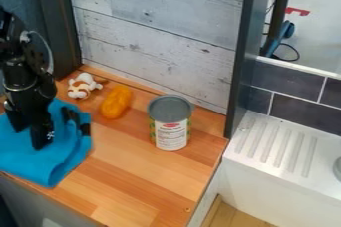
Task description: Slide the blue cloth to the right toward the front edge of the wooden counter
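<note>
The camera view showed the gripper (45, 140) low over the blue cloth (63, 167), against or just above its folds; whether the jaws were spread or pinching the fabric could not be told. The cloth lay bunched beneath and around them on the counter (126, 171), its lower part reaching the front edge. Farther back from the jaws, toward the wall (153, 37), sat the toy (81, 85), with the orange thing (116, 102) just beside it, near the cloth's back corner. The can (170, 123) stood upright to the right of the jaws, well apart from them, with bare wood between it and the cloth. More open wood spread in front of the can. Beyond it, the counter ended at its right edge, and past that was the white sink (266, 169) with its ridged top.
</note>
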You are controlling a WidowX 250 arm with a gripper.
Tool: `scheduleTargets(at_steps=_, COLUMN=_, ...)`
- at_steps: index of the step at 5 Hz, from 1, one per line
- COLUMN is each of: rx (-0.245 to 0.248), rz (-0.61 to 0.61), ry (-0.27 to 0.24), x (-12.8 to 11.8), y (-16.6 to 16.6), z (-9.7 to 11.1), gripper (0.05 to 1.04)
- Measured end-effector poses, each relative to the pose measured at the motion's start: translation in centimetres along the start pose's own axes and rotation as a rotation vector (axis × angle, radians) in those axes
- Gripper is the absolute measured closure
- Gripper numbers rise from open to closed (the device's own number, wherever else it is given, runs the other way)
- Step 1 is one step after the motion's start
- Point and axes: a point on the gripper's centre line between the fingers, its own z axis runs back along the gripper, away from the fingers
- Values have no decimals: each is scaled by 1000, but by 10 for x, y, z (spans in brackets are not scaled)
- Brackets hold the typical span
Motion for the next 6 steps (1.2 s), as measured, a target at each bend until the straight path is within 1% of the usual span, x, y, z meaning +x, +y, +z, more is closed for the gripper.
scheduleTargets(at_steps=1, rx=-48, rz=-36, ry=27, x=-5, y=-24, z=2, gripper=83)
scheduleTargets(at_steps=2, rx=-94, rz=-138, ry=81, x=-17, y=-65, z=8, gripper=83)
scheduleTargets(at_steps=3, rx=-124, rz=-220, ry=128, x=-18, y=-96, z=14, gripper=83)
scheduleTargets(at_steps=4, rx=-173, rz=-217, ry=65, x=-5, y=-120, z=22, gripper=83)
scheduleTargets(at_steps=5, rx=-239, rz=-143, ry=-29, x=10, y=-132, z=24, gripper=83)
scheduleTargets(at_steps=6, rx=-271, rz=-8, ry=-49, x=16, y=-138, z=26, gripper=83)
